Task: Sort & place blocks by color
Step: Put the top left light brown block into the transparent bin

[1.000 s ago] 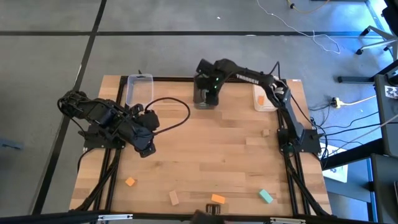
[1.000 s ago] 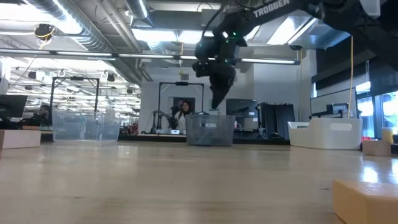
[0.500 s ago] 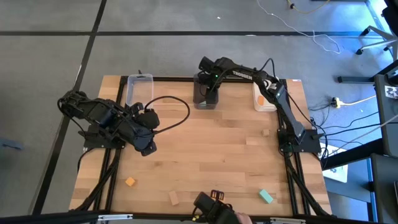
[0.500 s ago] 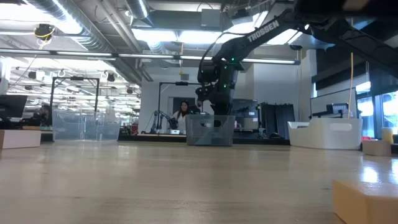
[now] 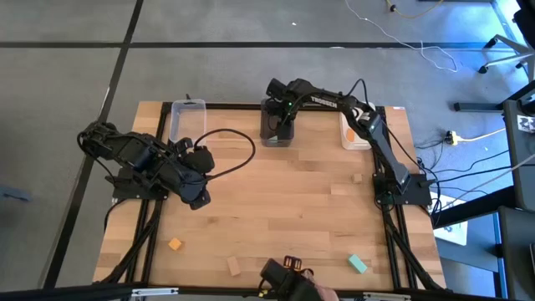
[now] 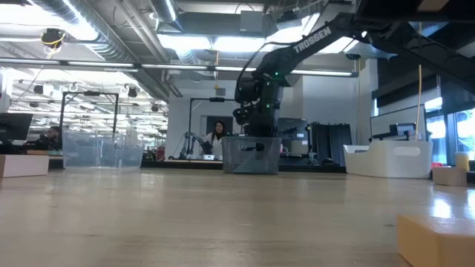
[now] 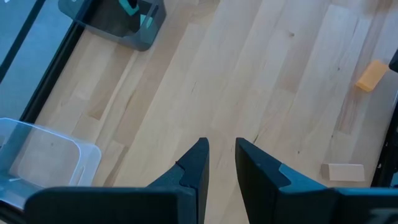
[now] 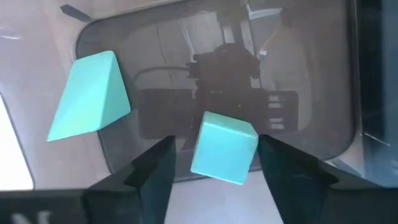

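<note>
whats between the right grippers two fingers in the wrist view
A teal-green cube block sits in the gap between the open right gripper's fingers, against the right-hand one, over the dark grey bin's floor. The right wrist view shows it.

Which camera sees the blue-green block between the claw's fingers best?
The right wrist view: the teal block sits big and clear between the right claw's open fingers, inside the grey bin. The high view hides it under the arm, the low view shows only the bin, and the left wrist view shows only teal specks.

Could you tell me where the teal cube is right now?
The teal cube is inside the grey bin at the table's far edge, between the right gripper's open fingers.
</note>
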{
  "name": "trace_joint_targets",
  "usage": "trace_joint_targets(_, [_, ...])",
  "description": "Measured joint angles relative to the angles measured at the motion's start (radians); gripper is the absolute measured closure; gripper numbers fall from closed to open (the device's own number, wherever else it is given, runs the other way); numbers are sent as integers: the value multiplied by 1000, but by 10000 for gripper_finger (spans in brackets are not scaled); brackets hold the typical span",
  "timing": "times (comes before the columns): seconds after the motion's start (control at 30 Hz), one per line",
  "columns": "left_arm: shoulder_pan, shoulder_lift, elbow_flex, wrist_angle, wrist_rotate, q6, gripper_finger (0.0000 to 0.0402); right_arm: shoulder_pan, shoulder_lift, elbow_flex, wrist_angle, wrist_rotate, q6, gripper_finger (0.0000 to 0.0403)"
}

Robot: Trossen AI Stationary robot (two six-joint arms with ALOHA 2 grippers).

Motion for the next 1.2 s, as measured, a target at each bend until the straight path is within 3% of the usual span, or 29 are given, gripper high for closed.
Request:
trace_joint_targets(0.27, [0, 0, 0, 0, -27, -60, 332, 0, -2, 134, -182, -22, 14, 160])
trace_joint_targets(0.43, [0, 0, 0, 0, -7, -258, 332, 2, -3, 333, -328, -207, 12, 159])
trace_joint_targets(0.53, [-11, -1, -12, 1, 1, -341, 332, 9, -85, 283, -282, -353, -6, 158])
trace_joint_targets(0.63, [-15, -1, -59, 0, 32, -400, 332, 26, -158, 267, -295, -427, -13, 158])
trace_joint_targets(0.73, [-18, -19, -134, -1, 105, -488, 332, 51, -227, 266, -304, -433, -30, 158])
trace_joint_targets(0.93, [-28, -37, -297, -1, 144, -656, 332, 131, -384, 265, -309, -435, -69, 158])
trace_joint_targets(1.2, [-41, -42, -444, -1, 220, -762, 332, 272, -562, 265, -315, -436, -172, 158])
